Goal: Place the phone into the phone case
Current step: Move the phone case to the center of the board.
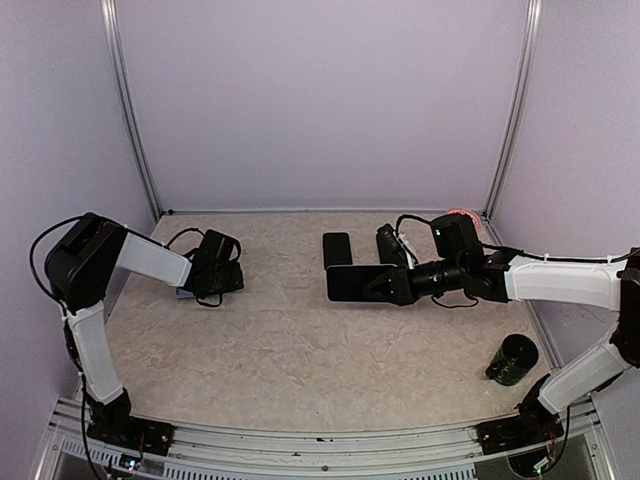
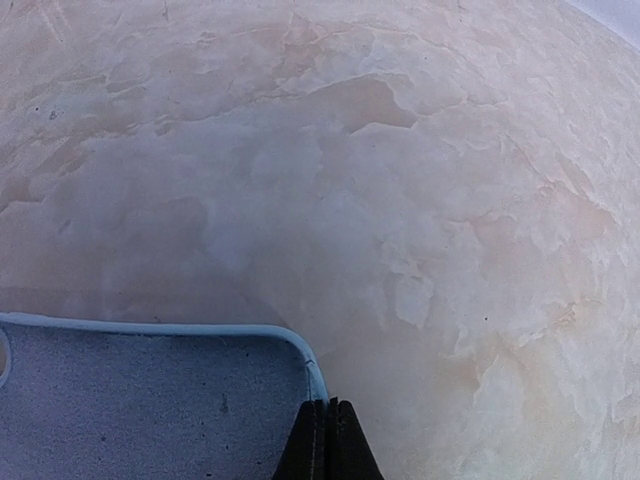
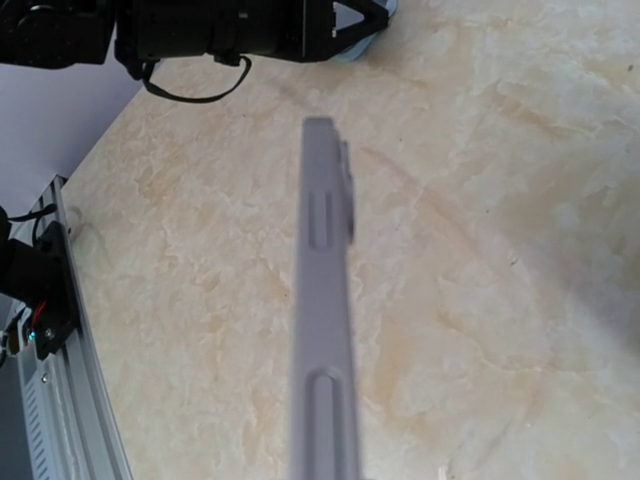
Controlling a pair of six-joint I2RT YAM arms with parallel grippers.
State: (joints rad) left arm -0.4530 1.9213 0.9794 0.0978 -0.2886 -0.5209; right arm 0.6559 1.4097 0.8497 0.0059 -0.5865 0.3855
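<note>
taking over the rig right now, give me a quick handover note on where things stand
Left claw: shut, pinching the rim at a corner of the phone case, at the left side of the table.
Right claw: shut on the phone, holding it out over the middle of the table, well apart from the case.
Done: phone and case are each gripped.
Left: carry the phone over to the case, line it up with the opening and press it in.
</note>
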